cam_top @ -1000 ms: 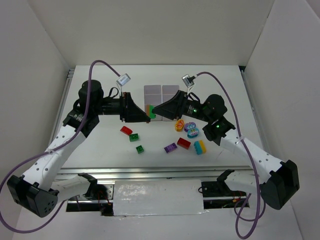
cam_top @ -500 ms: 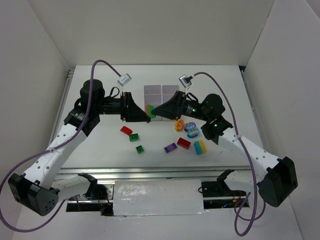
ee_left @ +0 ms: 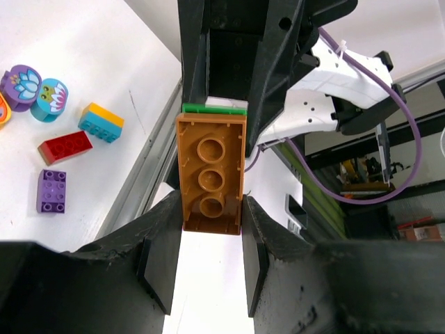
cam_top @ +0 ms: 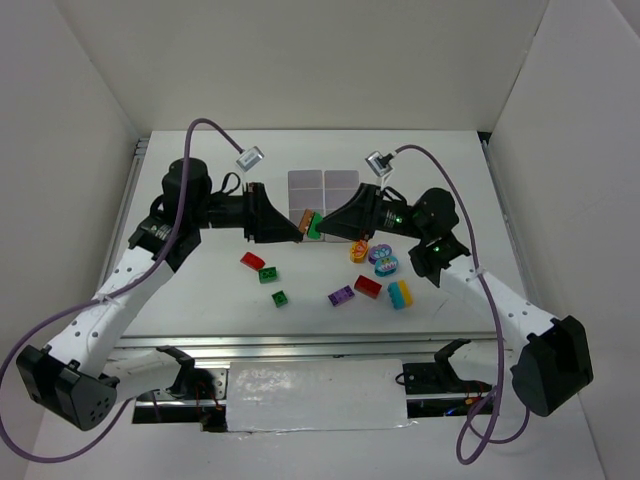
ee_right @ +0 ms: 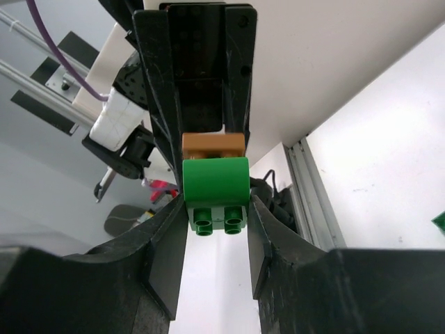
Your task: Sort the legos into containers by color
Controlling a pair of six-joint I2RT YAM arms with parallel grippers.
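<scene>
My left gripper (cam_top: 298,228) is shut on an orange lego brick (ee_left: 211,172), held in the air over the near end of the white containers (cam_top: 322,183). My right gripper (cam_top: 327,222) faces it, shut on a green lego (ee_right: 216,189). The two bricks touch face to face: the green lego's edge (ee_left: 213,108) shows past the orange one, and the orange brick (ee_right: 213,145) shows behind the green one. On the table lie a red lego (cam_top: 252,261), two green legos (cam_top: 268,274) (cam_top: 280,297), a purple lego (cam_top: 341,295), another red lego (cam_top: 367,286) and a teal-yellow lego (cam_top: 400,294).
Printed round pieces, orange (cam_top: 358,250), purple (cam_top: 380,253) and teal (cam_top: 386,266), sit under the right arm. White walls close in the table on three sides. A metal rail (cam_top: 300,345) runs along the near edge.
The right gripper has shut on the green lego. The joined bricks have shifted slightly right, and the orange brick now shows between the grippers.
</scene>
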